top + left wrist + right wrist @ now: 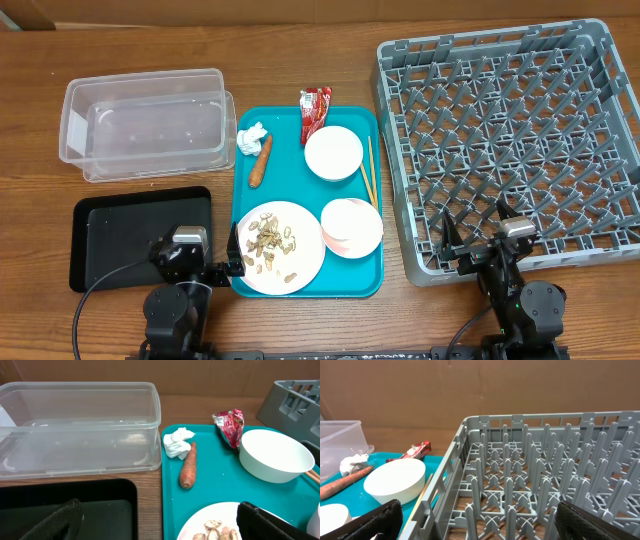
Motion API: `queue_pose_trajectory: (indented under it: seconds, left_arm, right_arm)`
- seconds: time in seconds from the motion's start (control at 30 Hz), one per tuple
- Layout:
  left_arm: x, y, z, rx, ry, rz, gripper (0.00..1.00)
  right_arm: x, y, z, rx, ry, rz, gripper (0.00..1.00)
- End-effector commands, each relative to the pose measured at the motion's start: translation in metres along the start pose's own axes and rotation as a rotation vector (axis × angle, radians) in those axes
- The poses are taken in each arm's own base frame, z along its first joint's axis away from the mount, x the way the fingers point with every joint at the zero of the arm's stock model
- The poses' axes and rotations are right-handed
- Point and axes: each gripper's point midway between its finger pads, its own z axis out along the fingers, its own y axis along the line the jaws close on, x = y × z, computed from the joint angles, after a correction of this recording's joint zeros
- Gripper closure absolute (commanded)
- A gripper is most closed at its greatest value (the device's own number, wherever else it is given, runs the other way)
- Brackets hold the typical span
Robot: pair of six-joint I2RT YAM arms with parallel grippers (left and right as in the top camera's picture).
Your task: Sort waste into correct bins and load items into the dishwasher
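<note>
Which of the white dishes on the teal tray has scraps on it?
The wide flat plate at the teal tray's near left corner: tan peanut shells lie on it. The far bowl and the near bowl look empty.

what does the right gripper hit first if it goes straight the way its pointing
Probably the dish rack: the right gripper hangs open over its near edge, aimed across the upright pegs. Height unclear; it might skim above.

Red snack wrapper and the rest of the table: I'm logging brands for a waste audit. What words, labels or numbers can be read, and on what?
No text is readable.
Red snack wrapper: print too blurred to read.
Clear tub, black tray, grey dish rack: no markings show.
</note>
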Motion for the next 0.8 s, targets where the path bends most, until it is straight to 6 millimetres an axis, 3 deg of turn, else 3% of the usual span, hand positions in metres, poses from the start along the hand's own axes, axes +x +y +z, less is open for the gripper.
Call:
queue_pose_trajectory:
  seconds: [0.0, 0.4, 0.63, 0.77]
  left_arm:
    - [0.000, 0.000, 0.000, 0.004, -0.007, 0.017, 0.00]
    - [0.000, 0.000, 0.000, 0.004, -0.007, 0.018, 0.00]
    - [0.000, 0.000, 0.000, 0.004, -0.007, 0.017, 0.00]
    - [0.000, 0.000, 0.000, 0.004, -0.007, 0.017, 0.00]
  right_arm:
    - [-0.004, -0.001, -0.001, 0.008, -0.018, 0.001, 0.00]
    - [-0.005, 0.005, -0.001, -0.030, -0.021, 0.021, 0.00]
    - [-0.046, 0.043, -0.011, -0.266, -0.145, 0.250, 0.00]
    - [-0.059, 0.049, -0.018, -0.301, -0.130, 0.333, 0.00]
